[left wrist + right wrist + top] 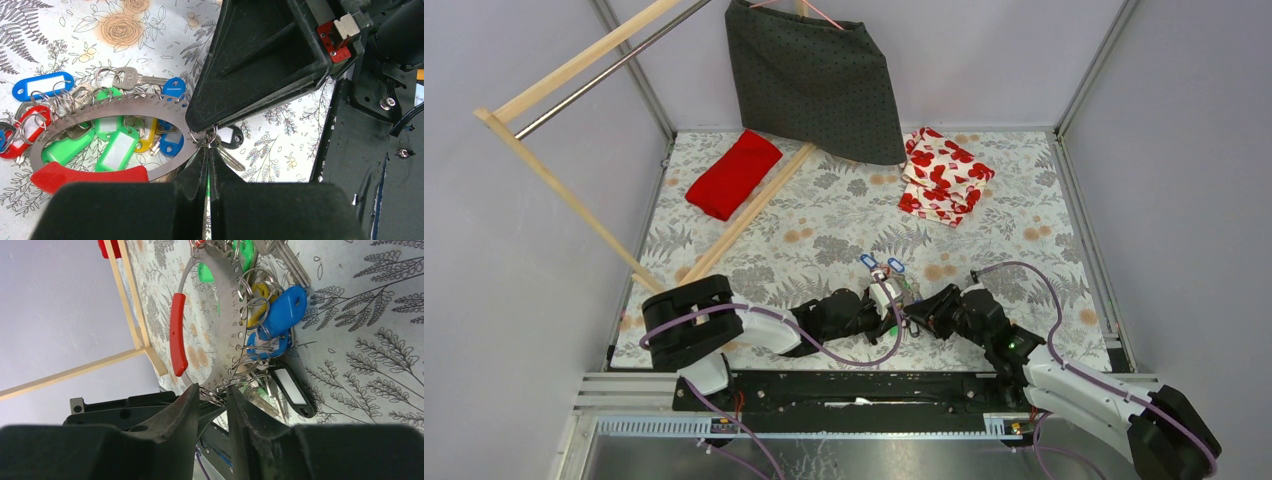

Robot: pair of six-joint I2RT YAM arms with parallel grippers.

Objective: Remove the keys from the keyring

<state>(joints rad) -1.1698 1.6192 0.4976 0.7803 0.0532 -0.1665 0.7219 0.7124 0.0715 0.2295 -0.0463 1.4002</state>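
Near front table (1024, 200) edge: keyring (120, 102), keys (117, 150) bunched on it. Left gripper (207, 152) pinched shut on rim; right gripper (215, 399) narrowed onto one split ring (210, 393) (tight spot). Risk: hard tug drags keyring, thin ring slips free.

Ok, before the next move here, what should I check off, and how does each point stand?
1. Grip of the left gripper on the keyring rim: ok, fingers closed on it.
2. A split ring between the right gripper fingers: ok.
3. Right gripper really pinching that split ring: cannot tell.
4. The keys off the keyring: not ok, many hang from it.
5. The red section free of both grippers: ok.
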